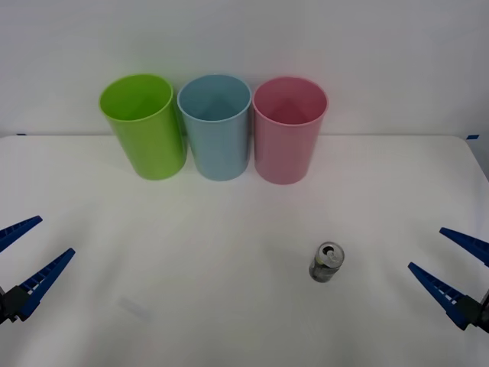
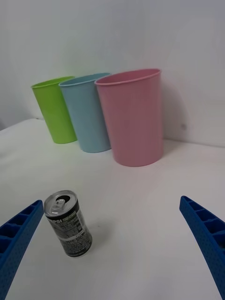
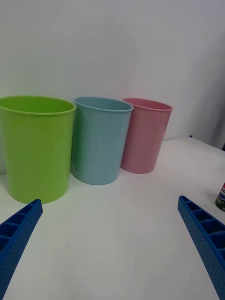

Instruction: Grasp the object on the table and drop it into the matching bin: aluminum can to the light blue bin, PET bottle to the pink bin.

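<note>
Can (image 1: 327,262) upright on table (image 1: 229,306), well in front of pink bin (image 1: 289,130), apart from it. Right gripper (image 1: 451,264) spread, beside can, not touching. Left gripper (image 1: 30,248) spread, far from can.

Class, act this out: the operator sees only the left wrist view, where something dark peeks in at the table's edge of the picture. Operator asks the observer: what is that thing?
Observer: An aluminum can, standing upright on the table, pull-tab on top.
Operator: Which arm is nearer to it?
Observer: The right gripper; the can stands on the robot's right side, in front of the pink bin.
Operator: Is that gripper ready?
Observer: Its fingers are open, apart from the can. The left gripper waits open at the left edge.
Operator: Where does it go?
Observer: The light blue bin, the middle one.
</note>
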`<move>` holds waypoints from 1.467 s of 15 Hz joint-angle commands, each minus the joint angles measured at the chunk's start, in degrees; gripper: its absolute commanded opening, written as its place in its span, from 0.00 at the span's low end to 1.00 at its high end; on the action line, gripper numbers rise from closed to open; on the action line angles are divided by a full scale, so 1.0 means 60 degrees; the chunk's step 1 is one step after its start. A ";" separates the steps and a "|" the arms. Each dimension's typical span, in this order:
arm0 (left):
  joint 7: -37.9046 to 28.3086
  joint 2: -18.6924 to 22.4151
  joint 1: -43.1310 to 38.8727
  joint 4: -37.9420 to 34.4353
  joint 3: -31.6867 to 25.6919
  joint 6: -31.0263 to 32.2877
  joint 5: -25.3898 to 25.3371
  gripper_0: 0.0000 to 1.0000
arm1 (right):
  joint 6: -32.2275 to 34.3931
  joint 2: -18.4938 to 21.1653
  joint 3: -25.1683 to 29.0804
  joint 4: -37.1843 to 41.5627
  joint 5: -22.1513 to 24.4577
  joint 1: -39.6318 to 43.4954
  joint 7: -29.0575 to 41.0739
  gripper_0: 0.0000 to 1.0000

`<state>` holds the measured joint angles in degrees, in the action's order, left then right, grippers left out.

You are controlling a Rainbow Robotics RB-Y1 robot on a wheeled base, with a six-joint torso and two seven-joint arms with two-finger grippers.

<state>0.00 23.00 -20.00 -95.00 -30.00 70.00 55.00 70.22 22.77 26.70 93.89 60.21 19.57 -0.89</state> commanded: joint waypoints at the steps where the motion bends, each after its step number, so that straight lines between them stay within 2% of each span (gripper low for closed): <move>1: 0.0000 0.0000 0.0000 0.0000 0.0000 0.0000 0.0000 1.00 | 0.0293 0.0145 -0.0349 -0.0794 0.0013 -0.0361 -0.0262 1.00; 4: 0.0000 0.0000 0.0000 0.0000 0.0000 0.0000 0.0000 1.00 | 0.0484 0.0307 -0.0612 -0.1483 0.0013 -0.0727 -0.1434 1.00; 10: 0.0000 0.0000 0.0000 0.0000 0.0000 0.0000 0.0000 1.00 | 0.0440 0.0600 -0.1550 -0.2318 0.0086 -0.1254 -0.2913 1.00; 12: 0.0000 0.0000 0.0000 0.0000 0.0000 0.0000 0.0000 1.00 | 0.0440 0.0570 -0.1711 -0.2655 0.0394 -0.1533 -0.3060 1.00; 18: 0.0000 0.0000 0.0000 0.0000 0.0000 0.0000 0.0000 1.00 | 0.0264 0.0585 -0.2604 -0.3446 0.0526 -0.2148 -0.3338 1.00; 22: 0.0000 0.0000 0.0000 0.0000 0.0000 0.0000 0.0000 1.00 | -0.0556 0.0585 -0.3395 -0.3504 0.0511 -0.2294 -0.3470 1.00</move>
<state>0.00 23.00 -20.00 -95.00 -30.00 70.00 55.00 67.86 26.28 7.22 72.86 63.36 5.94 -21.57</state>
